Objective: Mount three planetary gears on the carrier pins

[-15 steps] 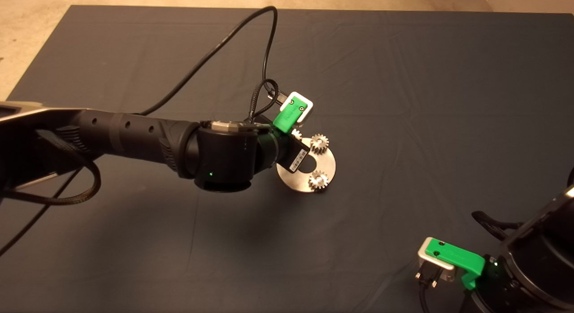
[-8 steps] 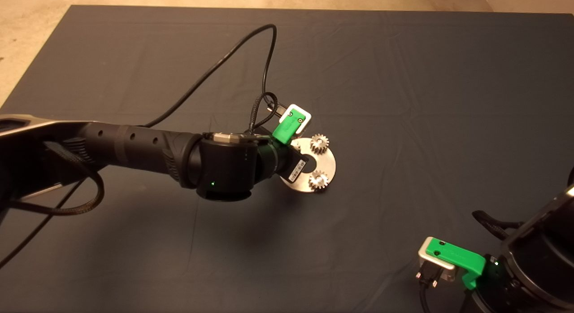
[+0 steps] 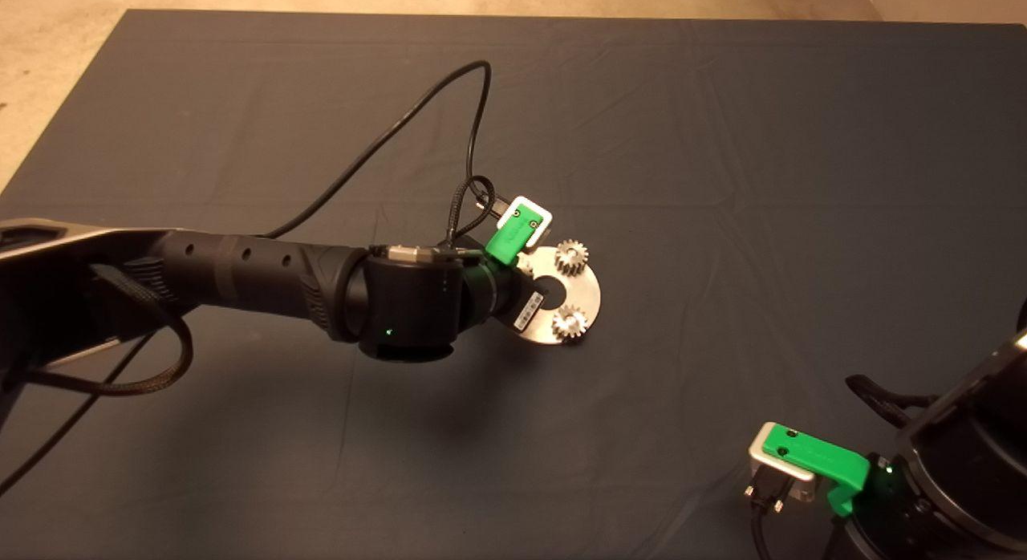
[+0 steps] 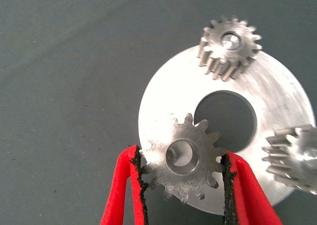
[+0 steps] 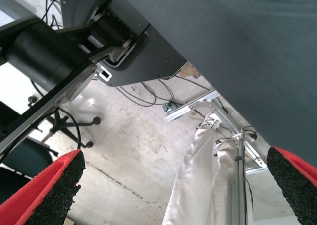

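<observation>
Head view: dark creased mat (image 3: 722,183), beige floor (image 3: 48,62) beyond.

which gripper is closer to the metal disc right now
Left. The left gripper is right over the metal disc, shut on a planetary gear. The right gripper waits far off at the mat's near right edge.

My left arm (image 3: 265,275) is ribbed black with a green status light, braided cables, and a green-and-white wrist bracket (image 3: 517,231).

No legible text anywhere.
</observation>
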